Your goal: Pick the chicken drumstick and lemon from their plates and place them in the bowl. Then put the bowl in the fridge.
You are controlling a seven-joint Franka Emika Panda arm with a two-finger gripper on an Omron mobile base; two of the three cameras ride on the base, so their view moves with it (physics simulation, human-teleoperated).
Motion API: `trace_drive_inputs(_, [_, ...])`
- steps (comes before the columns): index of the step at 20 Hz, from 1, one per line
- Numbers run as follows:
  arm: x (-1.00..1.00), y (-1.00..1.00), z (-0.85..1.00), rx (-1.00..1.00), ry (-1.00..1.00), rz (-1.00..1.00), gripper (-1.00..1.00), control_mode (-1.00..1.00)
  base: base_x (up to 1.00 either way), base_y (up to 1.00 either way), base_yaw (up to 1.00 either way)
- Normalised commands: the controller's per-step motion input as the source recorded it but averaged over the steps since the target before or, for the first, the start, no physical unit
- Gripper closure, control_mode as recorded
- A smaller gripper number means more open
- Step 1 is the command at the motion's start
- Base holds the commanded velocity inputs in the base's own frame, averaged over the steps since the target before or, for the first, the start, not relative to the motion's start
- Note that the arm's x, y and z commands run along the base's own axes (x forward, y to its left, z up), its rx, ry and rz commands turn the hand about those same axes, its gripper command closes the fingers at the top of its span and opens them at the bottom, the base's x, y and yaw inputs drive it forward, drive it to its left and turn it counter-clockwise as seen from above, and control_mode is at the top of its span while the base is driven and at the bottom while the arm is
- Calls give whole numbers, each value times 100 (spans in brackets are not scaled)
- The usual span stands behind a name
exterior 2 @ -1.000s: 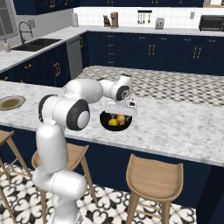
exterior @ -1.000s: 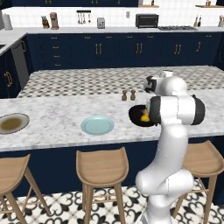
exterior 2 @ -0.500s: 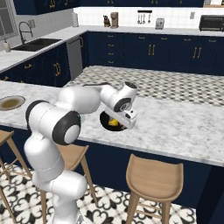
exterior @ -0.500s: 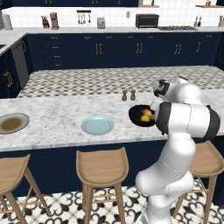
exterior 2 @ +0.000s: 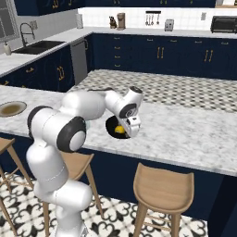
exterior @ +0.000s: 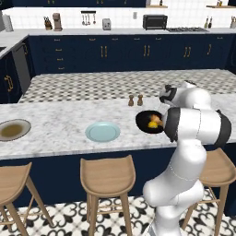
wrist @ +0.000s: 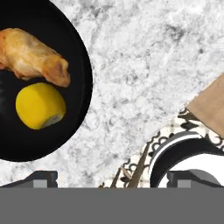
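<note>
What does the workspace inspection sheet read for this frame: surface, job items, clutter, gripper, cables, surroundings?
Surface: marble island counter, nothing spilled.
Job's things: black bowl near the counter's front edge holds the chicken drumstick and the lemon, side by side. Light blue plate and grey plate sit bare. Fridge: nothing seen.
Clutter: two small shakers behind the bowl.
Grippers: gripper open, holding nothing, over the counter edge beside the bowl.
Cables: nothing seen.
Surroundings: wooden stools along the island, navy cabinets, sink, toaster oven on the back counter.
</note>
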Motion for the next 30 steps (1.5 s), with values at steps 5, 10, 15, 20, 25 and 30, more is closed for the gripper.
trace_drive_inputs(5, [44, -2, -13, 3, 3, 0, -100, -100, 0, 0, 0])
trace_drive_inputs(10, [29, 0, -36, 0, 2, 0, -100, -100, 0, 0, 0])
trace_drive_inputs(15, [18, 0, -42, 0, 1, 0, -100, -100, 0, 0, 0])
trace_drive_inputs(20, [24, 0, -20, 0, 1, 0, -100, -100, 0, 0, 0])
trace_drive_inputs(25, [-2, 0, -17, 0, 0, 0, -100, -100, 0, 0, 0])
trace_drive_inputs(30, [-4, 11, -23, 0, 0, 0, 100, -100, 0, 0, 0])
